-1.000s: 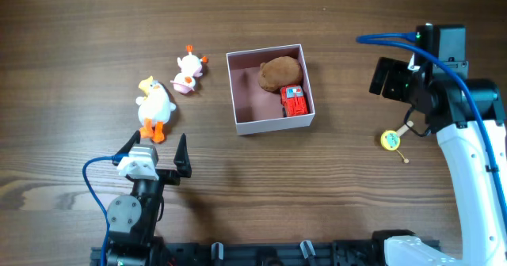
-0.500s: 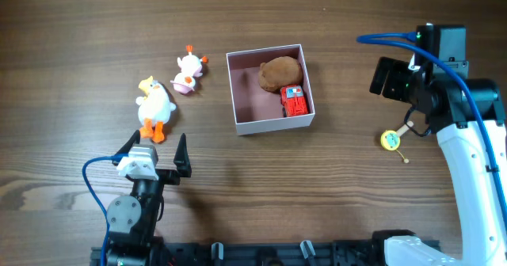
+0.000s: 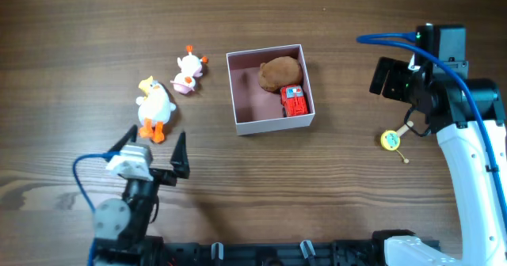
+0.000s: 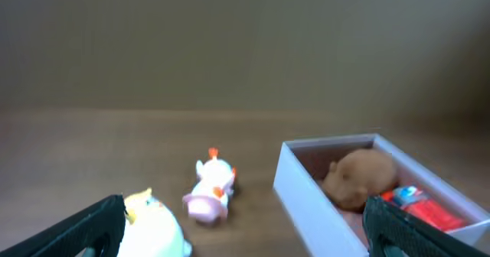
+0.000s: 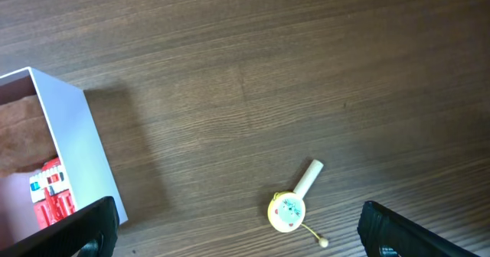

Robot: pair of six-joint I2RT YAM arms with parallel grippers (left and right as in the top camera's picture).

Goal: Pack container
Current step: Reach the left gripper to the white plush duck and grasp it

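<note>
The white square box with pink inside [image 3: 247, 101] sits mid-table. The left gripper [image 3: 155, 145], jaws spread wide and empty, hovers on the near side of the white plush duck [image 3: 154, 106]. Closing off-centre could shove or topple it. The right gripper [image 5: 239, 211], likewise spread, holds nothing.

Free left half of container [image 3: 247, 100]

Wooden table [image 3: 79, 28] with container [image 3: 274, 124], white duck [image 3: 154, 105], small bird toy [image 3: 188, 73], yellow disc toy [image 3: 390, 139]

Table [image 3: 356, 179] matt wood grain; container [image 3: 234, 92] smooth matt card
</note>
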